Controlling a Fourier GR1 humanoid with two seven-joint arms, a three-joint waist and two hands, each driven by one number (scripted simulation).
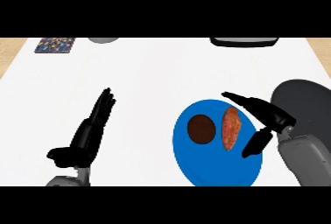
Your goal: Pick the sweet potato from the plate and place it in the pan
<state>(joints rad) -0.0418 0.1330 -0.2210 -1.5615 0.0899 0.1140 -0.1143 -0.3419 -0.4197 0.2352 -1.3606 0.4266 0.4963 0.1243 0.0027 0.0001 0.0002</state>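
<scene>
On my screen I see a white counter top (161,74) that fills almost the whole view. A blue plate (213,168) lies on it near the lower edge, right of the middle. Just beside the plate, further to the right, lies a dark grey pan (305,94), cut by the edge of the view. At the far edge I see three things: a small patterned mat (55,45) at the left, a grey round object (103,40) near it, and a black-rimmed object (244,42) at the right, both only partly visible.
</scene>
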